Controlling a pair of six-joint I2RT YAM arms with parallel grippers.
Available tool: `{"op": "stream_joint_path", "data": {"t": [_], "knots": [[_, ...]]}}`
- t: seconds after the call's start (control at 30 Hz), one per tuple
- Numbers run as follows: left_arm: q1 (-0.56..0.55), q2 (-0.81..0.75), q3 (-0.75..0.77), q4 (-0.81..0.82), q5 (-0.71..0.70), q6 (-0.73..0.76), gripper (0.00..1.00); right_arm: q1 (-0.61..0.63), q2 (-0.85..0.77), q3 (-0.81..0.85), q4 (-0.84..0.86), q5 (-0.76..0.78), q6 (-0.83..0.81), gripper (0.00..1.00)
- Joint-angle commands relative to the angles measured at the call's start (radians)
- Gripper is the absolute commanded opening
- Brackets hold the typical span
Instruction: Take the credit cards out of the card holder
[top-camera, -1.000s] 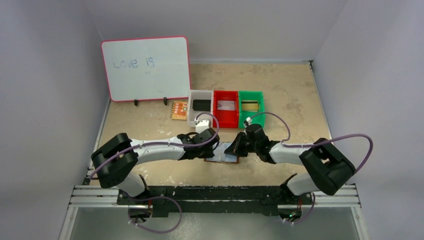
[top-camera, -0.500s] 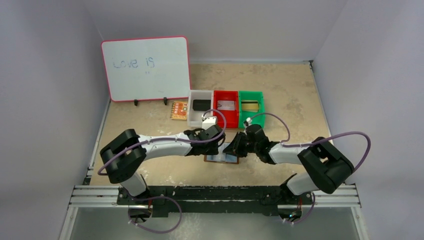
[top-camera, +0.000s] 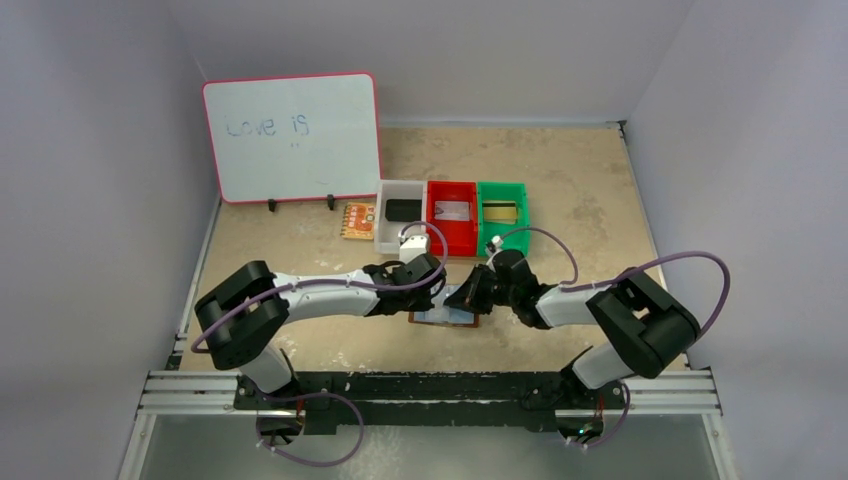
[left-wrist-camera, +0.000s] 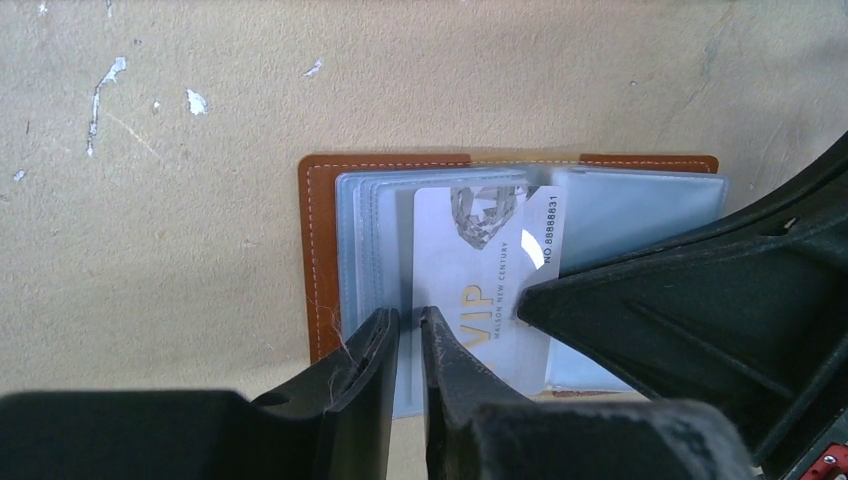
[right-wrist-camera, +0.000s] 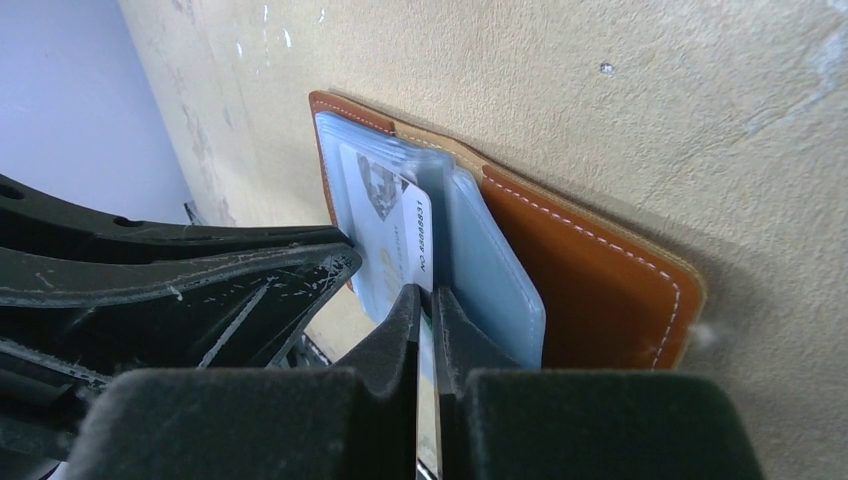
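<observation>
The brown card holder (top-camera: 445, 318) lies open on the table between my two grippers. In the left wrist view its leather edge (left-wrist-camera: 318, 260) frames pale blue-grey sleeves. A white credit card (left-wrist-camera: 470, 270) marked VIP sticks partly out of a sleeve. My right gripper (right-wrist-camera: 428, 300) is shut on the near edge of that card (right-wrist-camera: 400, 235), next to the brown flap (right-wrist-camera: 600, 290). My left gripper (left-wrist-camera: 410, 325) has its jaws almost together, with the tips on the sleeve by the card's left edge. In the top view the left gripper (top-camera: 432, 290) and the right gripper (top-camera: 470, 296) meet over the holder.
A white bin (top-camera: 385, 225), a red bin (top-camera: 432, 225) and a green bin (top-camera: 523, 215) stand in a row behind the holder, each with a card-like item inside. An orange patterned notebook (top-camera: 357, 220) lies left of them. A whiteboard (top-camera: 292, 135) stands at the back left.
My left gripper has shifted a little over the holder's left half. My right gripper has stayed on the holder, its arm shifting a little.
</observation>
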Motion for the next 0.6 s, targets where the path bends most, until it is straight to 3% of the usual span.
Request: {"op": "stream_joint_path", "data": {"t": [0.0,0.57], "knots": [[-0.011,0.004,-0.037,-0.06,-0.003,-0.019,0.15,-0.004,-0.021,-0.013,-0.02,0.027,0.007,0.01],[-0.011,-0.009,-0.027,-0.086,-0.035,-0.018,0.14,-0.014,-0.104,-0.032,-0.148,0.1,0.02,0.0]]}}
